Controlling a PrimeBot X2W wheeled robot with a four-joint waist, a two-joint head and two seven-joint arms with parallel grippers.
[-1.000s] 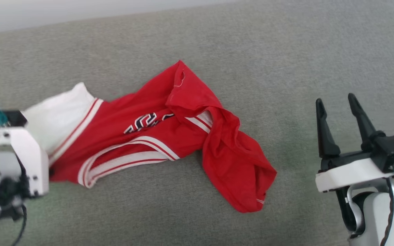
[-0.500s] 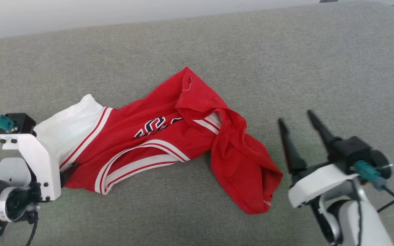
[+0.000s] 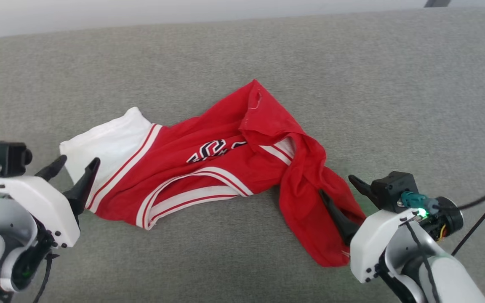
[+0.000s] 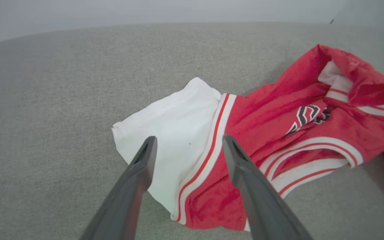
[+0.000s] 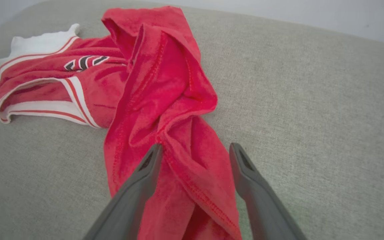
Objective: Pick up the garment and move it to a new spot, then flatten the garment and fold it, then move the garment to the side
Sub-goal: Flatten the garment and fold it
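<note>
Left gripper [image 3: 77, 165] lower left, right gripper [image 3: 339, 189] lower right, fingers spread wide at the garment [image 3: 209, 168] ends. I'd bite deep on both sides before lifting.

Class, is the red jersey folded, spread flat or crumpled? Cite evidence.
Crumpled. The garment lies bunched and twisted, red cloth folded over its lettering; one white sleeve lies flat.

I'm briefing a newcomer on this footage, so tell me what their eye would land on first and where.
A crumpled red jersey-style T-shirt with a white sleeve and striped trim lies twisted across the middle of the grey fabric surface. The left gripper is open at its white sleeve end, while the right gripper is open over the bunched red end.
</note>
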